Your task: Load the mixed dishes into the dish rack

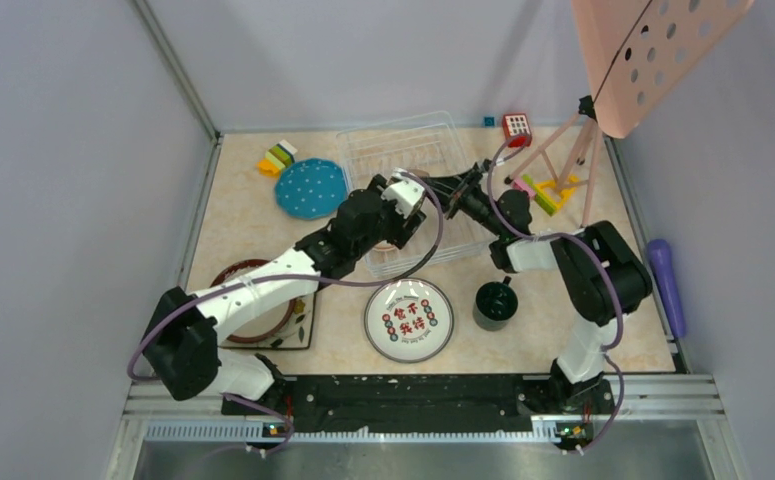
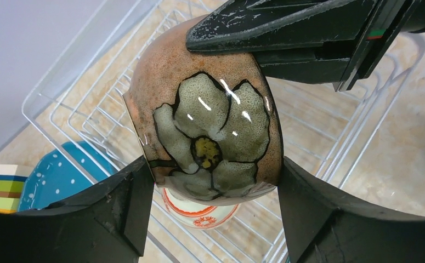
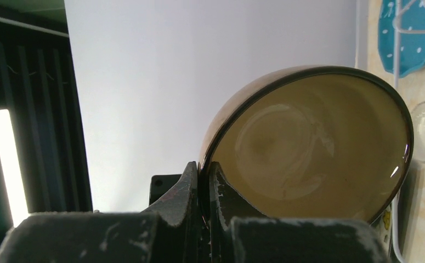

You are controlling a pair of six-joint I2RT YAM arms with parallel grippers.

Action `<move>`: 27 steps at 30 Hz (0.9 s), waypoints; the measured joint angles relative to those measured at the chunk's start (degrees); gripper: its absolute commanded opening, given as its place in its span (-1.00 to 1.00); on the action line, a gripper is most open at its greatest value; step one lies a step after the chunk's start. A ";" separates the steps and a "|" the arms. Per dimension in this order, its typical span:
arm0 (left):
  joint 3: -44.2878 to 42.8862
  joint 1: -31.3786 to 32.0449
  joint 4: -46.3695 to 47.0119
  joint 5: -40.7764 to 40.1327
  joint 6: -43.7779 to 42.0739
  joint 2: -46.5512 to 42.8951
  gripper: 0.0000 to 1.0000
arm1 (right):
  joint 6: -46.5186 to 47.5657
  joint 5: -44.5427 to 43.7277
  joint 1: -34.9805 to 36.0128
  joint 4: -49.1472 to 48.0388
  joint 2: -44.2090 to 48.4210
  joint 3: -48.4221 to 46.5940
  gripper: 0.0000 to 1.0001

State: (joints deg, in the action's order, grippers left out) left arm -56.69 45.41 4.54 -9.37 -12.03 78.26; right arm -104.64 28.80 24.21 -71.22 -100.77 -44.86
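Note:
The brown bowl (image 2: 210,120), painted with a pale flower, hangs on its side over the dish rack (image 1: 418,140). My right gripper (image 3: 203,170) is shut on its rim, and it also shows in the left wrist view (image 2: 265,27). My left gripper (image 2: 210,170) spans the bowl, with both fingers (image 2: 128,197) touching its sides. The orange-white bowl (image 2: 199,213) lies in the rack (image 2: 363,109) below. The blue dotted plate (image 1: 310,188) lies left of the rack. The grey-rimmed plate (image 1: 409,319) and the dark green mug (image 1: 494,303) sit near the front. The square leaf-patterned plate (image 1: 303,335) is mostly under my left arm.
The pink perforated board (image 1: 653,50) on its tripod (image 1: 563,160) stands at the back right. Toy blocks lie at the back left (image 1: 278,158), behind the rack (image 1: 516,128) and by the tripod (image 1: 541,193). A purple object (image 1: 663,270) lies on the right edge. A brown-rimmed round dish (image 1: 253,300) sits under my left arm.

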 measured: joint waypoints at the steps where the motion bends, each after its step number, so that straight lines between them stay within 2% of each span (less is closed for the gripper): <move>1: 0.00 -0.07 -0.09 -0.13 -0.26 0.61 -0.79 | -0.24 -0.15 0.00 -1.38 -1.22 0.17 -1.00; 3: 0.00 -0.26 -0.55 -0.31 -0.50 1.99 -1.00 | -0.57 -0.52 -0.02 -3.34 -3.43 0.79 -1.00; 5: 0.00 -0.37 -1.38 -0.35 -0.57 3.45 -1.00 | -0.68 -0.74 -0.07 -4.22 -5.22 1.55 -1.00; 7: 0.00 -0.37 -2.10 -0.52 -0.50 4.70 -1.00 | -0.66 -0.85 -0.09 -4.63 -6.45 2.16 -0.88; 8: -0.02 -0.37 -2.25 -0.63 -0.46 5.25 -1.00 | -0.59 -0.87 -0.11 -4.66 -6.97 2.25 -0.77; 10: -0.31 -0.46 -2.45 -0.66 -0.52 6.36 -1.00 | -0.55 -1.05 -0.28 -4.68 -7.63 2.58 -0.40; 11: -0.37 -0.46 -2.45 -0.61 -0.68 6.82 -1.00 | -0.59 -0.98 -0.39 -4.72 -7.63 2.91 -0.27; 15: -0.59 -0.24 -3.10 1.18 -1.88 9.27 -1.00 | 1.42 -1.31 -0.96 -4.74 -6.38 5.29 -0.03; 17: -0.76 0.07 -3.30 2.21 -2.10 10.29 -1.00 | 3.37 -1.36 -1.66 -1.97 -4.09 6.95 0.06; 23: -1.86 0.46 -4.83 4.68 -2.93 11.04 -1.00 | 10.27 -1.53 -2.97 11.17 5.05 8.50 0.64; 27: -2.71 0.63 -5.07 6.19 -3.34 11.15 -1.00 | 16.11 -2.56 -3.85 23.32 13.57 8.48 0.68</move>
State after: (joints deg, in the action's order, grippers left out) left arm -59.40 46.04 -0.54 -3.18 -15.38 89.41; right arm -88.53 26.24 20.36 -47.90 -87.20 -36.38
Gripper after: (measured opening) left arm 0.781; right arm 0.828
